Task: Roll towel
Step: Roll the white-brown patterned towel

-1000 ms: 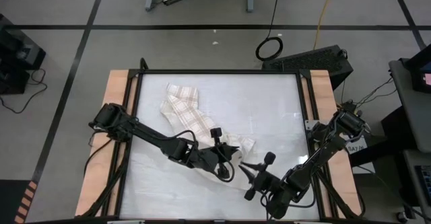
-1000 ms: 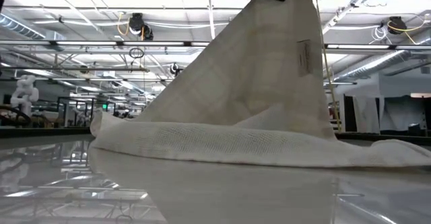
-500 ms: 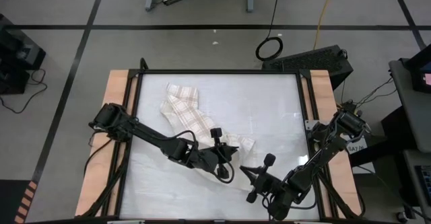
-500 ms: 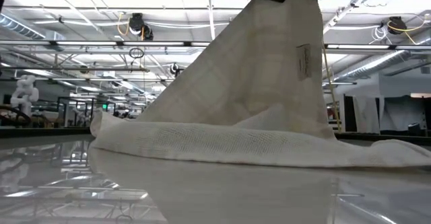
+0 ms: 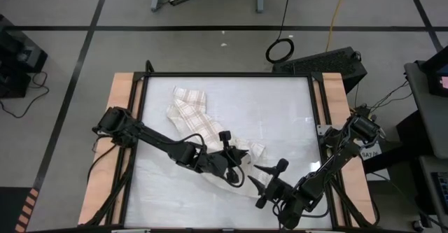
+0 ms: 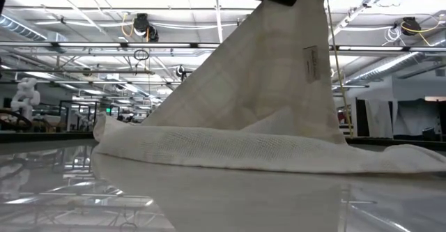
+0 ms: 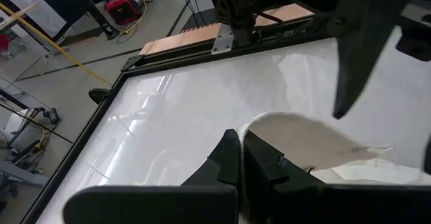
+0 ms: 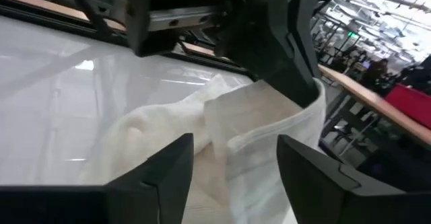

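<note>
The cream-white plaid cloth towel (image 5: 198, 124) lies on the glossy white bench (image 5: 280, 114), running from upper left of centre down toward lower centre. Its lower end meets the left tool (image 5: 239, 164); the right tool (image 5: 264, 177) sits just right of that, lower centre.

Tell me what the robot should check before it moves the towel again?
1. Left gripper shut on the towel: ok, jaws pinched on a lifted corner.
2. Right gripper jaws open: ok, standing apart.
3. Right gripper free of the cloth: cannot tell, the towel lies right between its jaws.
4. Towel flat for rolling: not ok, it is bunched and twisted across the table.
5. Lifted part hanging free: ok in the low view, it rises like a tent.
</note>
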Robot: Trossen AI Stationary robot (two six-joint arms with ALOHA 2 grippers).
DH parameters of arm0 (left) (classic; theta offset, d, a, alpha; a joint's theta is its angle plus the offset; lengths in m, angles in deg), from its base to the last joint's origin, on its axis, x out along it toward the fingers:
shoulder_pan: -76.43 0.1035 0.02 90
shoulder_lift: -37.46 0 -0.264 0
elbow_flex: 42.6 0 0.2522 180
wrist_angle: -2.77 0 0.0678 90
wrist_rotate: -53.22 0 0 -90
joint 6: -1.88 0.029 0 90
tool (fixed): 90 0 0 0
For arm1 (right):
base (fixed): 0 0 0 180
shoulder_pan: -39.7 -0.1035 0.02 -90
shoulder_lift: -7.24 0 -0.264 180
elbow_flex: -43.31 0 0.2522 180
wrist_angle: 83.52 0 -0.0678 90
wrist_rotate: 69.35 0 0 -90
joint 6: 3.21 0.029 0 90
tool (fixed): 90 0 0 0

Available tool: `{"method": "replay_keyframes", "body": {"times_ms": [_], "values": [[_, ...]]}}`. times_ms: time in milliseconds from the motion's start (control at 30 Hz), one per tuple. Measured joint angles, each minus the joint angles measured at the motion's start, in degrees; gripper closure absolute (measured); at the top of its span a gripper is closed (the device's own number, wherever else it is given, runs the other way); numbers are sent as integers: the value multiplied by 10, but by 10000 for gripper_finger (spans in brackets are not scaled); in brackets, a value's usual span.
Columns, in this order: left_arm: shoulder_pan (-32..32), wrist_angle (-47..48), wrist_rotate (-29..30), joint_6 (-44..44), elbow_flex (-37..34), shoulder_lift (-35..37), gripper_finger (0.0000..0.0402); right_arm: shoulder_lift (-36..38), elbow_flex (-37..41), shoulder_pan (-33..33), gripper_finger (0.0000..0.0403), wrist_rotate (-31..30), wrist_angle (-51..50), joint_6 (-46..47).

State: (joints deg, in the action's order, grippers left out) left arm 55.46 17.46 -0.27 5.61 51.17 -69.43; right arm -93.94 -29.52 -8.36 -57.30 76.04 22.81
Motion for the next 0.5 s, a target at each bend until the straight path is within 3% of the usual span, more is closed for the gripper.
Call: {"method": "replay_keyframes", "body": {"times_ms": [233,500], "values": [[0,0,0,-3,0,0,397,0,0,24,250,32,-13,22],[0,0,0,-3,0,0,397,0,0,12,389,32,-23,16]]}}
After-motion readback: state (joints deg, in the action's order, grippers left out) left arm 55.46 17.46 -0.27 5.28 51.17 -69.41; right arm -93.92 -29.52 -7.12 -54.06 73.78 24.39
